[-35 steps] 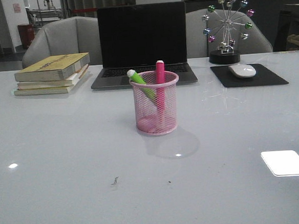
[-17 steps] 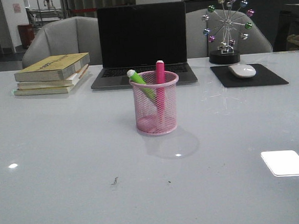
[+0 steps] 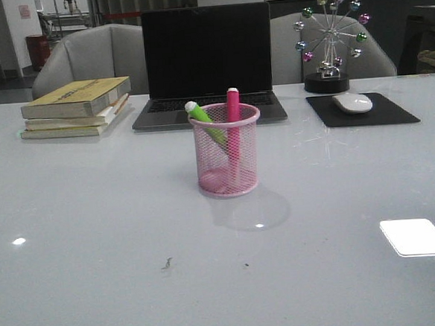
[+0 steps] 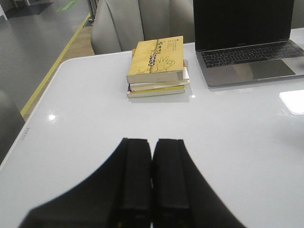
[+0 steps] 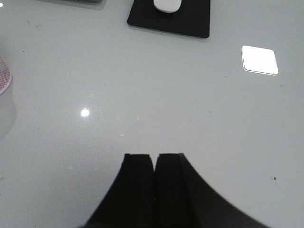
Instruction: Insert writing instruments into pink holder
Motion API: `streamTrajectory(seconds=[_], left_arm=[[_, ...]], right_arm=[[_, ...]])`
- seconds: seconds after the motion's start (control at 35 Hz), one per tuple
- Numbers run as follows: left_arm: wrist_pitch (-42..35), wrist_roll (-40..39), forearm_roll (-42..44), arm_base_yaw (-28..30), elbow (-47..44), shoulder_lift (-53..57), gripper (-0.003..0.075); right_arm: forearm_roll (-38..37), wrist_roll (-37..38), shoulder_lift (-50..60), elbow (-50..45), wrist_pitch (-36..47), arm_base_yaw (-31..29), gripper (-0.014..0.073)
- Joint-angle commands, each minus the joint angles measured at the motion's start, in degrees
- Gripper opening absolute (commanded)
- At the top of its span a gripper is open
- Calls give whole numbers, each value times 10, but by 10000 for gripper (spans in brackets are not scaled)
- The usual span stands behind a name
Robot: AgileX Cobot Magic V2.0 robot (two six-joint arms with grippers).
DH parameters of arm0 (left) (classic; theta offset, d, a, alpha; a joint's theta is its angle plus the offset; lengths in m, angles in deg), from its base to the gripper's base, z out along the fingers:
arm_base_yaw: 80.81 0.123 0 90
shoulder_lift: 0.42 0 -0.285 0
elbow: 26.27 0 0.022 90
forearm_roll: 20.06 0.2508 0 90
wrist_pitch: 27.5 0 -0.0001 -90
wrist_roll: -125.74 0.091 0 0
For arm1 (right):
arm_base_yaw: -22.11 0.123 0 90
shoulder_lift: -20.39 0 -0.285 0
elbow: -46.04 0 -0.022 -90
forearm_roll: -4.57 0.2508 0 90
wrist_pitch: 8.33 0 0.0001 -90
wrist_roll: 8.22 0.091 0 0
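The pink holder stands upright mid-table in the front view. Both markers are inside it: the lime green marker leans left with its whitish end above the rim, and the hot pink marker stands nearly upright. A sliver of the holder shows at the edge of the right wrist view. My left gripper is shut with nothing between its fingers, above bare table near the books. My right gripper is shut and empty too, away from the holder. Neither gripper appears in the front view.
A stack of books lies at the back left, an open laptop behind the holder, and a white mouse on a black mousepad at the back right. A ferris-wheel ornament stands behind the pad.
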Motion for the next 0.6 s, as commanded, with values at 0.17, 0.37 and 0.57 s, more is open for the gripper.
streamTrajectory(seconds=[0.17, 0.37, 0.57], left_arm=[[-46, -3, 1, 1, 18, 0, 99], [-46, -3, 1, 1, 18, 0, 99], [-46, -3, 1, 1, 18, 0, 99]], right_arm=[[-4, 0, 2, 16, 42, -3, 55], [-7, -1, 3, 16, 42, -3, 55], [-12, -1, 54, 16, 84, -3, 55]])
